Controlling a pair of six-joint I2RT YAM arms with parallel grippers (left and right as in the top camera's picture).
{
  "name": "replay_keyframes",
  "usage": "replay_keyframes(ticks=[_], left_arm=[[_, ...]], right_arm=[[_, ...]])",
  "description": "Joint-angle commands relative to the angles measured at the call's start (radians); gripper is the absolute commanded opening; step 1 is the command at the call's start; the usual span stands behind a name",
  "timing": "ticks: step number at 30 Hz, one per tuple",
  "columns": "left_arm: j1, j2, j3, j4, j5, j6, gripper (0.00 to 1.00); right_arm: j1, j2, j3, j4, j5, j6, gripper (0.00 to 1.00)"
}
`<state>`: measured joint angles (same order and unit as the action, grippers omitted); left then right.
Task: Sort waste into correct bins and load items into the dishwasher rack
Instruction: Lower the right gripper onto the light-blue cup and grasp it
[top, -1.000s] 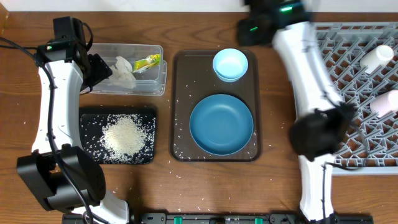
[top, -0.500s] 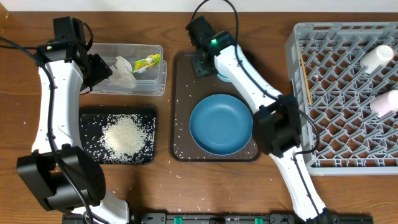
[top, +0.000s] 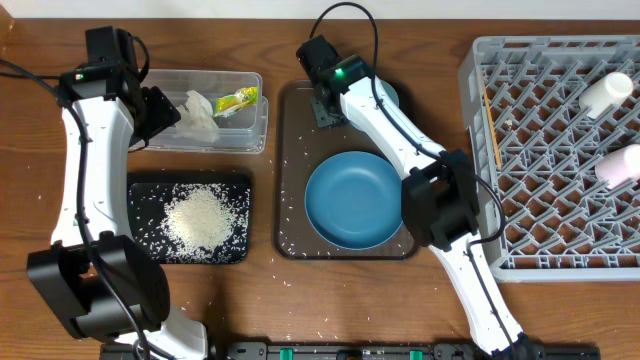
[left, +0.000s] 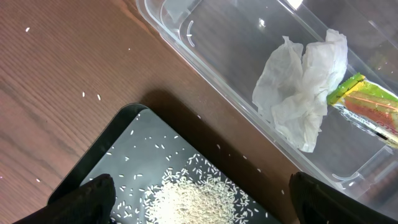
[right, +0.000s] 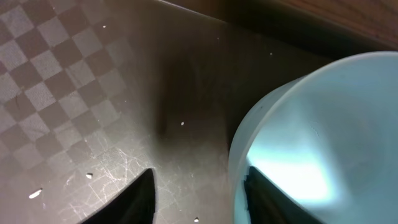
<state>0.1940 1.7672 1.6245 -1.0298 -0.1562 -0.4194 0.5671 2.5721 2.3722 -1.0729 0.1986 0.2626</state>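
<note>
Conceivably, the light blue bowl (right: 323, 124), sitting at the back of the brown tray (top: 290, 200), can be tipped or skidded if its rim is pinched off-centre; the jaws of the right gripper (right: 198, 190) are parted, seemingly astride that rim, nothing yet clamped.

Tissue (top: 198, 112), wrapper (top: 238, 99) inside clear tub (top: 205, 80)

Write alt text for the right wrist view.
A light blue bowl fills the right side, on a brown tray flecked with rice grains. The open right gripper straddles its rim, one finger seemingly inside.
</note>
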Motion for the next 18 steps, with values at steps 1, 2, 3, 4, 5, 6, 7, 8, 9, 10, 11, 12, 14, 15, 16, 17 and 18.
replay_keyframes(ticks=[1, 2, 3, 4, 5, 6, 7, 8, 9, 10, 11, 12, 14, 15, 16, 17, 18], left_arm=[[0.003, -0.022, -0.004, -0.005, -0.001, -0.009, 0.92], [0.003, -0.022, -0.004, -0.006, -0.001, -0.009, 0.92], [0.003, -0.022, -0.004, -0.006, -0.001, -0.009, 0.92], [0.003, -0.022, -0.004, -0.006, -0.001, -0.009, 0.92], [0.003, -0.022, -0.004, -0.005, -0.001, -0.009, 0.92], [0.003, -0.022, -0.004, -0.006, -0.001, -0.009, 0.92], [0.003, -0.022, -0.004, -0.006, -0.001, -0.009, 0.92], [0.003, -0.022, -0.004, -0.006, -0.001, -0.009, 0.92], [0.003, -0.022, -0.004, -0.006, -0.001, -0.009, 0.92], [0.003, -0.022, -0.004, -0.006, -0.001, -0.009, 0.92], [0.003, -0.022, -0.004, -0.006, -0.001, -0.009, 0.92], [0.003, -0.022, -0.004, -0.006, -0.001, -0.009, 0.92], [0.003, -0.022, -0.004, -0.006, -0.001, -0.009, 0.92], [0.003, -0.022, -0.004, -0.006, -0.001, -0.009, 0.92], [0.003, -0.022, -0.004, -0.006, -0.001, -0.009, 0.92], [0.003, -0.022, -0.004, -0.006, -0.001, -0.009, 0.92], [0.003, -0.022, -0.004, -0.006, -0.001, -0.009, 0.92]], right_arm=[[-0.005, 0.005, 0.003, -0.001, 0.019, 0.011, 0.45], [-0.008, 0.005, 0.002, -0.005, 0.019, 0.011, 0.37], [-0.011, 0.005, 0.002, -0.008, 0.019, 0.011, 0.29], [-0.014, 0.005, 0.002, -0.011, 0.019, 0.011, 0.22], [-0.018, 0.005, 0.002, -0.013, 0.019, 0.011, 0.12], [-0.019, 0.005, 0.002, -0.015, 0.019, 0.011, 0.06], [-0.020, 0.005, 0.002, -0.016, 0.018, 0.014, 0.01], [-0.020, 0.005, 0.003, -0.016, 0.014, 0.014, 0.01], [-0.020, 0.004, 0.003, -0.016, 0.010, 0.015, 0.01], [-0.020, -0.002, 0.003, -0.018, 0.001, 0.015, 0.01], [-0.020, -0.009, 0.003, -0.020, -0.004, 0.015, 0.01], [-0.020, -0.021, 0.004, -0.022, -0.008, 0.014, 0.01], [-0.025, -0.058, 0.004, -0.028, -0.008, 0.014, 0.01], [-0.030, -0.082, 0.005, -0.031, -0.008, 0.014, 0.01], [-0.039, -0.119, 0.005, -0.035, -0.008, 0.014, 0.01], [-0.048, -0.150, 0.005, -0.040, -0.008, 0.014, 0.01], [-0.063, -0.192, 0.005, -0.051, -0.008, 0.013, 0.01]])
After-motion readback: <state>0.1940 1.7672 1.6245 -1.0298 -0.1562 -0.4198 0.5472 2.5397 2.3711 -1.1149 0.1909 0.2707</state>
